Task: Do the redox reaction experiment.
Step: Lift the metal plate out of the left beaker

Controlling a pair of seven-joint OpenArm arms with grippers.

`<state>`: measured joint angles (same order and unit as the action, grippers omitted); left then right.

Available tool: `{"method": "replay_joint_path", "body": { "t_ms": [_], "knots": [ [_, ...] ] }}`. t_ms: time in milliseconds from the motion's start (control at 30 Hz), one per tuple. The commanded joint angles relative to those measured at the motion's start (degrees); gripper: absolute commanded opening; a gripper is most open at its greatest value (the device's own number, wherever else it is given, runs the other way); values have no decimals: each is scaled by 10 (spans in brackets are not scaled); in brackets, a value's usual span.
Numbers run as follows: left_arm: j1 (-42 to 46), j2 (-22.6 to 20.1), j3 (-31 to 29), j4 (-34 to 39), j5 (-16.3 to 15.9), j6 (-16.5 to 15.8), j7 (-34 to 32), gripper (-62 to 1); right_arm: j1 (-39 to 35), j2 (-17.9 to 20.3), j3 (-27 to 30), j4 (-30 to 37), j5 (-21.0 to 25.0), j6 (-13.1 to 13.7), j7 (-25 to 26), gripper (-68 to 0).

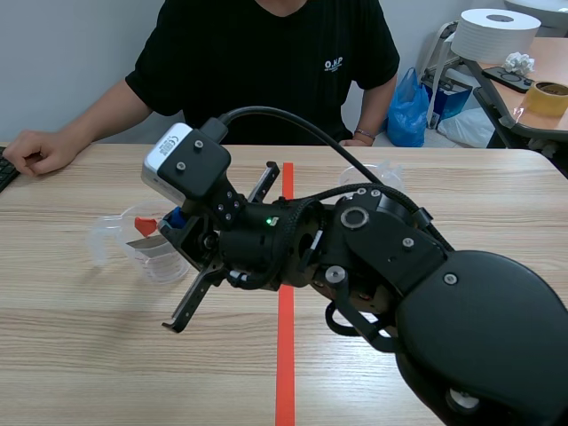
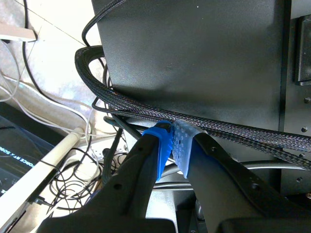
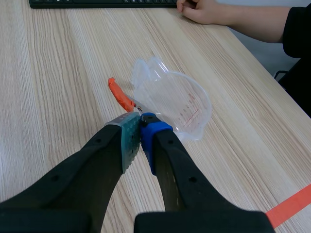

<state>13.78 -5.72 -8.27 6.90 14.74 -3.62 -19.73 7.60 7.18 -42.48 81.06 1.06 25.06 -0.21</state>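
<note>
Right claw (image 3: 140, 119): fingers closed, pads almost meeting, with the near end of an orange piece (image 3: 119, 94) clamped at their tips. The piece ran forward from the tips, along the near side of a clear cup (image 3: 180, 104). It could not be told whether the piece was inside the rim or just outside it. The cup stood on the table (image 3: 48, 73) just ahead of the claw, with red graduation marks on its wall.

In the scene view the right arm reached across the red tape line (image 1: 284, 355) to the left half of the table. Second clear cup (image 1: 373, 175): behind the arm, well apart from the first.

Left claw (image 2: 175, 133): closed on nothing, blue pads touching. It was off the table, in front of a black panel (image 2: 194, 53) and a braided cable (image 2: 126, 104).

A person sat across the table with one hand (image 3: 204, 9) resting near a keyboard (image 3: 97, 3).
</note>
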Motion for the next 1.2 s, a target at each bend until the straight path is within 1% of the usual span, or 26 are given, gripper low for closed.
{"method": "replay_joint_path", "body": {
  "t_ms": [0, 300, 633, 800, 1067, 1167],
  "knots": [
    [3, 0, -1, 7, -1, -1, -3, -567, 11, -1, 0, 19, 7, -2, 8, -669],
    [3, 0, -1, 7, -1, -1, -3, -567, 11, -1, 1, 39, 7, -2, 5, -669],
    [3, 0, -1, 7, -1, -1, -3, -567, 11, -1, 1, 93, 12, -2, -8, -669],
    [3, 0, -1, 7, -1, -1, -3, -567, 12, -1, 1, 138, 48, -2, -37, -669],
    [3, 0, -1, 7, -1, -1, -3, -567, 11, 0, 2, 237, 96, -2, -90, -669],
    [3, 0, -1, 7, -1, -1, -3, -567, 11, -1, 11, 272, 116, -4, -109, -669]
  ]
}}
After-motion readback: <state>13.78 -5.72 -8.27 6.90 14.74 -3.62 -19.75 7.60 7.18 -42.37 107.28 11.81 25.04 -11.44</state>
